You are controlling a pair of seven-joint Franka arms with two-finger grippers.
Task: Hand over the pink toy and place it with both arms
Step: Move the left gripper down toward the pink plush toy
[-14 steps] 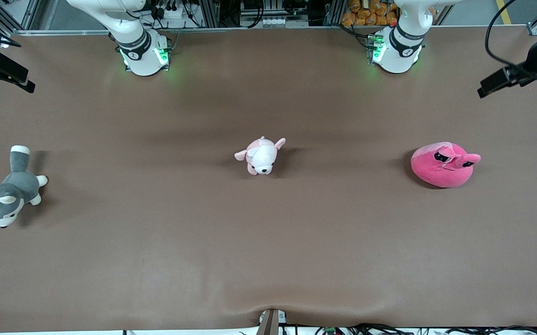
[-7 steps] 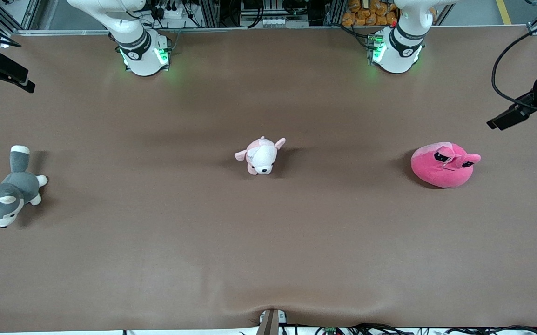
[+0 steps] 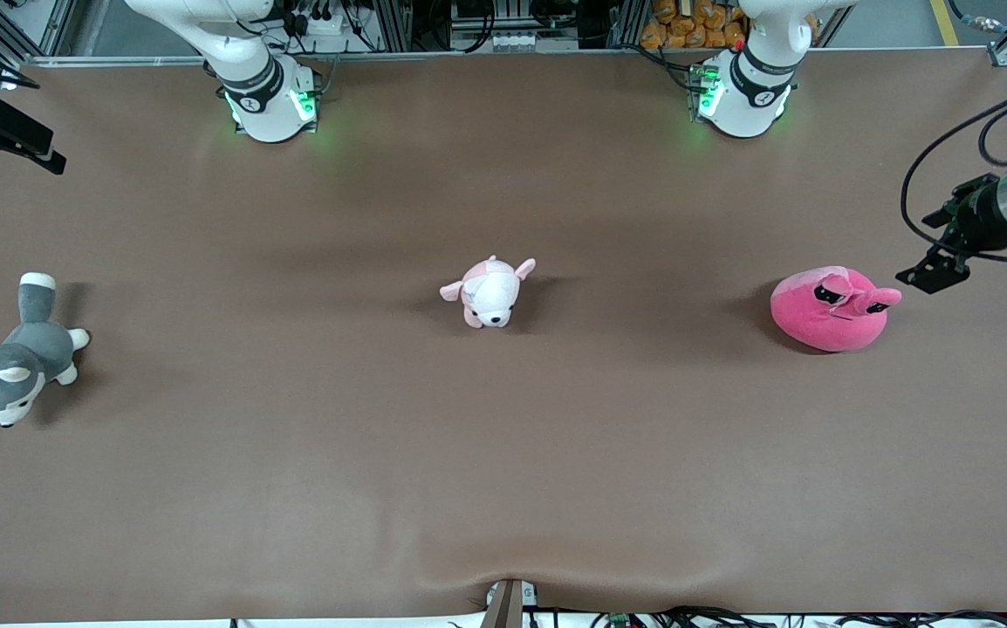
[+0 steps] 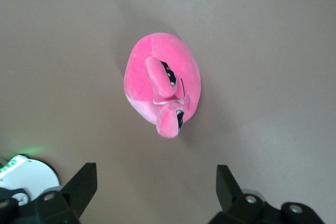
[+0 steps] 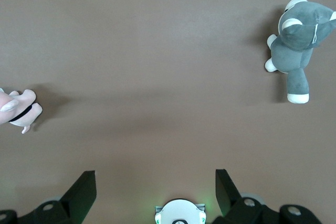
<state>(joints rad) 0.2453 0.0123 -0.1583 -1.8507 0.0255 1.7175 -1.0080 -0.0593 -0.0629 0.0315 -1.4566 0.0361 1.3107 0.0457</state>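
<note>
The pink toy (image 3: 831,310) lies on the brown table toward the left arm's end, its two eye stalks up. My left gripper (image 3: 927,275) hangs high in the air, over the table's end, apart from it. In the left wrist view the pink toy (image 4: 163,82) lies ahead of my left gripper (image 4: 156,179), which is open and holds nothing. My right gripper (image 3: 48,159) waits high over the right arm's end of the table. In its own wrist view my right gripper (image 5: 156,179) is open over bare table.
A small pale pink-and-white puppy plush (image 3: 490,295) sits mid-table. A grey-and-white husky plush (image 3: 10,362) lies at the right arm's end. The two arm bases (image 3: 268,100) (image 3: 743,96) stand along the table's back edge. Cables run along the edge nearest the front camera.
My left gripper has swung down toward the pink toy but is still well away from it. The right arm and all three plushes have not moved.
</note>
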